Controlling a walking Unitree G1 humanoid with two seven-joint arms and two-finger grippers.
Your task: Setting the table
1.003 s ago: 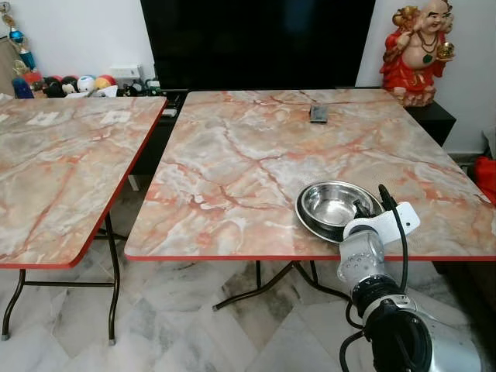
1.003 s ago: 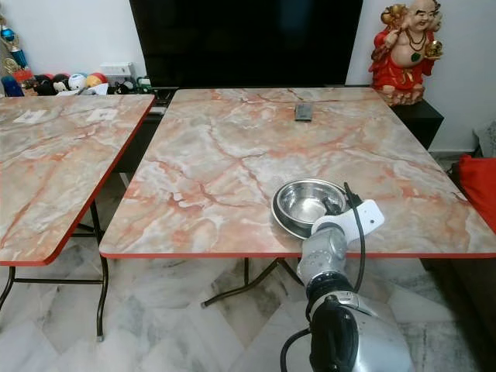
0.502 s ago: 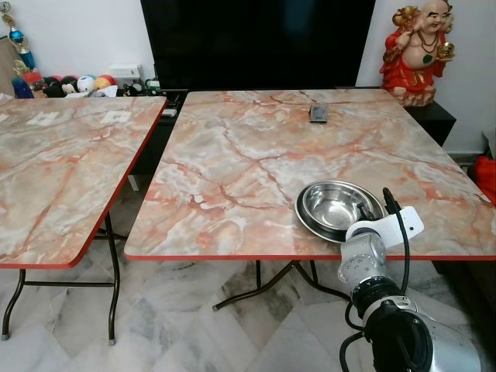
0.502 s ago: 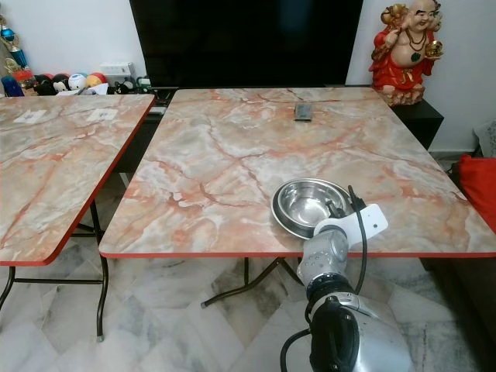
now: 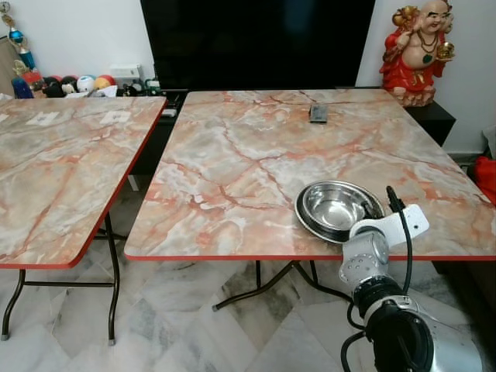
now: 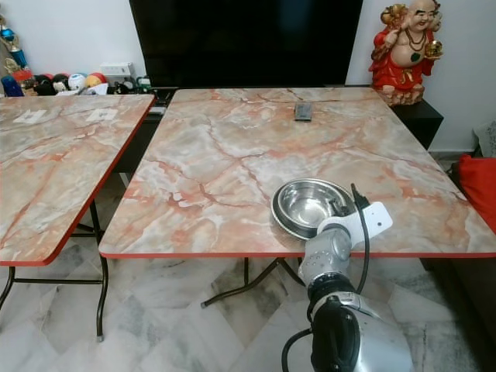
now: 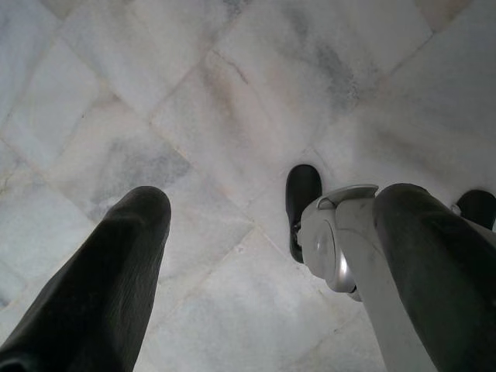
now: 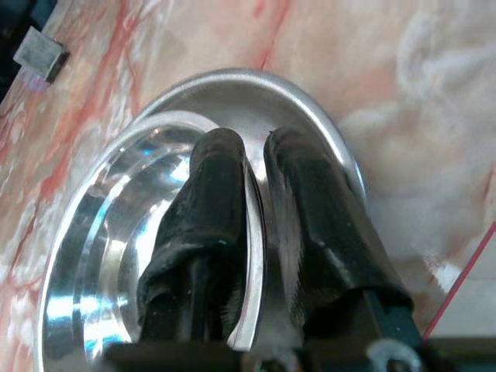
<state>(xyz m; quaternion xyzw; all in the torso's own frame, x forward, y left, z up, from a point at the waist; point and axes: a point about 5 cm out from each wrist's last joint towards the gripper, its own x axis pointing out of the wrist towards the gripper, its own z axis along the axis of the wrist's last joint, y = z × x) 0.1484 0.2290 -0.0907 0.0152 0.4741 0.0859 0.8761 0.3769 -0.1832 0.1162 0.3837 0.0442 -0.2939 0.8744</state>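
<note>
Since a second ago the right arm has drifted a little toward the robot's right and nearer the table edge, and the steel bowl (image 5: pixel 339 209) has gone with it by a hair; nothing else in the room has shifted. That bowl sits on the marble-patterned table (image 5: pixel 248 155), near the middle of its near side, close to the red edge, and it looks to be two nested pieces, an inner bowl inside a wider rim or plate. The right pincer (image 8: pixel 256 209) is closed on the near rim, one black finger inside the bowl and one outside, with the thin metal wall pinched between them, which I take to be the reason for coming at it from the edge: a shallow, slick bowl offers little else to hold. Setting it near the front edge would suit a place setting for someone seated there, so I judge the bowl is being nudged into its spot or is about to be let go. A small dark box (image 5: pixel 318 114) lies well apart at the far side of the table. The left pincer (image 7: pixel 256 256) hangs idle over the pale tiled floor (image 7: pixel 194 85), its fingers spread and holding nothing. A second table (image 5: pixel 62 163) stands beside on the left.
</note>
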